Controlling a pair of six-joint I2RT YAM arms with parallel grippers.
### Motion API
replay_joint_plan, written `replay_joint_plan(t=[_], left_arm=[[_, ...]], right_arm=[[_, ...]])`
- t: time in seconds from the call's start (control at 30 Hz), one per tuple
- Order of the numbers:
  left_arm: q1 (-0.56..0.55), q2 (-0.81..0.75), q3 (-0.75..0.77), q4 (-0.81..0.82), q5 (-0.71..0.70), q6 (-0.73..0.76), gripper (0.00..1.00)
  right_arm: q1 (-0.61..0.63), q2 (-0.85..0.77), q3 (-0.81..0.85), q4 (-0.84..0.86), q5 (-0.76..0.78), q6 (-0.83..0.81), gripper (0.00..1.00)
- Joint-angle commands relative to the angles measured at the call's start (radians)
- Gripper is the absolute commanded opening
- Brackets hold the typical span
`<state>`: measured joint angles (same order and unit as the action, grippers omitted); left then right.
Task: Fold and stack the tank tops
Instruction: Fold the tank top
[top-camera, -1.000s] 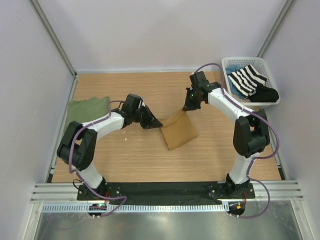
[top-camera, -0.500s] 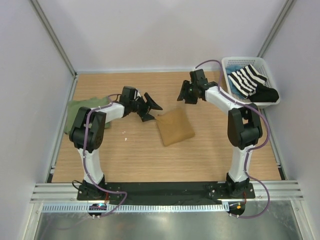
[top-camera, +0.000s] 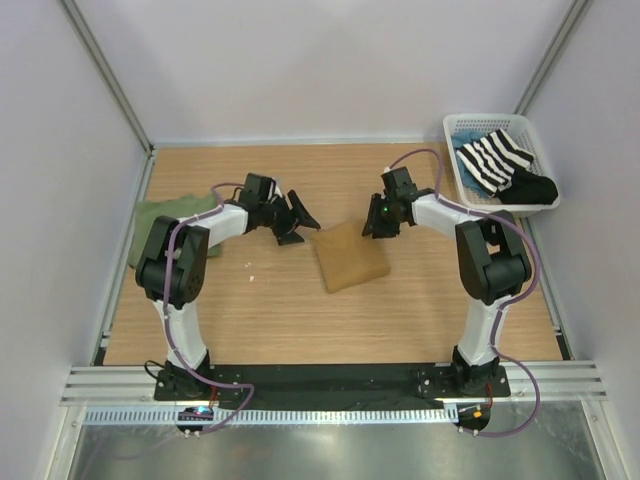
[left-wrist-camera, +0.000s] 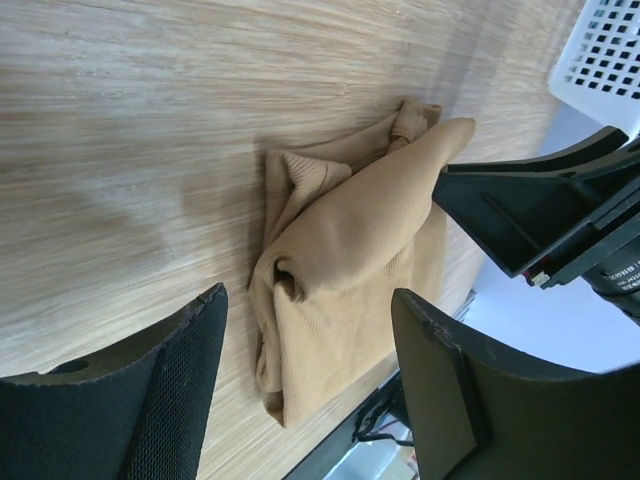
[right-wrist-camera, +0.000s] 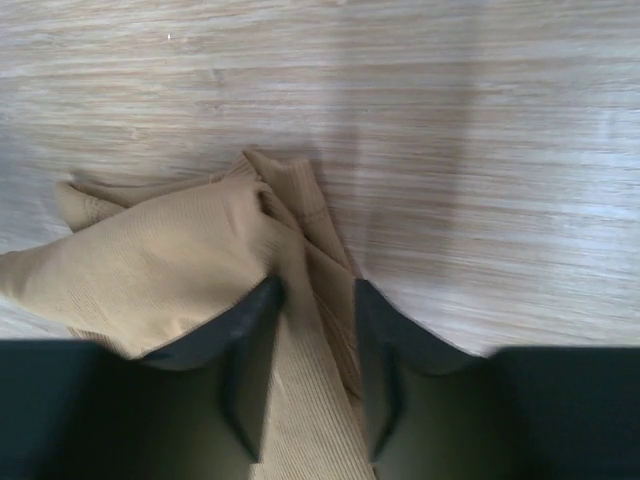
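Left wrist view: my left gripper (left-wrist-camera: 308, 330) stands wide open and empty, with the folded tan top (left-wrist-camera: 340, 270) on the table (left-wrist-camera: 120, 120) just ahead of its fingers. My right gripper (right-wrist-camera: 312, 330) is half open, its tips straddling a fold of that top without pinching it. The green top (top-camera: 165, 215) lies well to the left of my left gripper.

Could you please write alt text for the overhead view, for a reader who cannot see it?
A folded tan tank top lies on the table, the robot's open left hand beside it and the right hand at its far corner. An olive top lies at left; a white basket of clothes sits far right.
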<state>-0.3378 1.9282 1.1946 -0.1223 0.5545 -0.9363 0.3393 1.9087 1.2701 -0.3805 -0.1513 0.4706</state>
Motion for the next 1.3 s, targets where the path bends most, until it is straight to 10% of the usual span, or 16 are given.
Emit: replay_joint_plan(t=[0.0,0.17,0.33,0.87,1.27], left_arm=[[-0.006,-0.078,0.005,-0.053,-0.037,0.068,0.67],[-0.006,-0.109,0.005,-0.093,-0.059,0.122,0.65],[-0.012,-0.077,0.034,-0.094,-0.019,0.169,0.68],[-0.072,0.023,0.125,-0.051,-0.070,0.294,0.66],[-0.096,0.077,0.157,-0.051,-0.056,0.266,0.17]], right_arm=[[0.003,-0.049,-0.037,0.087,-0.045,0.025,0.37],[0.021,-0.210,-0.221,0.170,-0.024,0.102,0.20],[0.023,-0.261,-0.239,0.144,0.012,0.054,0.45],[0.021,-0.125,-0.114,0.107,0.059,-0.072,0.42],[0.023,-0.157,-0.121,0.108,0.050,-0.056,0.01]])
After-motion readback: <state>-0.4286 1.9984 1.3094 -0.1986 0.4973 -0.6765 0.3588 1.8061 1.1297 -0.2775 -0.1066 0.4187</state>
